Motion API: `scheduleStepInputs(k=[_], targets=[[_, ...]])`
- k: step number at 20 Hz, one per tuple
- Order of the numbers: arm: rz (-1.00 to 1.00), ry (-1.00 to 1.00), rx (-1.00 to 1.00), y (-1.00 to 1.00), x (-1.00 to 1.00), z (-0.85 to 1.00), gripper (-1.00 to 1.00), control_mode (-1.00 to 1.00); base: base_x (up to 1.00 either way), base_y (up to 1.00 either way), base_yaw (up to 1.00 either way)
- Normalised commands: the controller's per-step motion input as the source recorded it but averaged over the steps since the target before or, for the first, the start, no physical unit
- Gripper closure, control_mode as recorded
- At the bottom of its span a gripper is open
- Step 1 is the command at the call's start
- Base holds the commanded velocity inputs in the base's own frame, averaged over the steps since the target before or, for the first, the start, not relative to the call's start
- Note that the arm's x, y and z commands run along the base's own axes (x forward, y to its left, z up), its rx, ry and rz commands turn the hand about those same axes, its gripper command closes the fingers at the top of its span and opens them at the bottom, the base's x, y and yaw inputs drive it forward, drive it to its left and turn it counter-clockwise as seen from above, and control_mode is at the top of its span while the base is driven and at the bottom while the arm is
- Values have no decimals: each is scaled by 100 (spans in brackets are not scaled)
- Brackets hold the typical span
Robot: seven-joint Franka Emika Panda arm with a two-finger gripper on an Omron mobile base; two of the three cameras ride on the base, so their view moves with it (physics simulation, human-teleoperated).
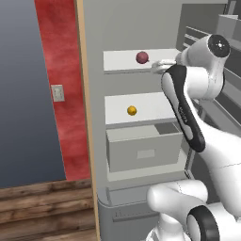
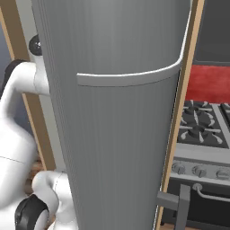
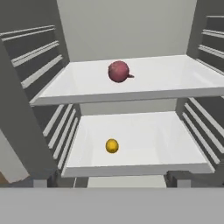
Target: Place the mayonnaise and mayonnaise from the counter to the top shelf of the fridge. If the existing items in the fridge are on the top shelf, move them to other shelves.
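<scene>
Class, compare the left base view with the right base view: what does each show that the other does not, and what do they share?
Left base view alone: the fridge interior, with a dark red fruit on the top shelf, an orange fruit on the shelf below, and a box drawer. Right base view alone: the outer face of the fridge door with its handle, and a stove. Both: the white arm.

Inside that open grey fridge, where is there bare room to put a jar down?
The upper pale grey shelf is bare to either side of the dark red round fruit, which sits near its middle. The lower shelf is free all around the small orange-yellow fruit near its front. Nowhere looks crowded.
</scene>
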Motion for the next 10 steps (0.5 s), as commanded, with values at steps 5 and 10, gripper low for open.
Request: scheduleStepInputs(k=[5, 10], targets=[[-8, 0, 0, 0, 85, 5, -100, -100, 0, 0, 0], [0, 5, 0, 0, 82, 0, -100, -100, 0, 0, 0]])
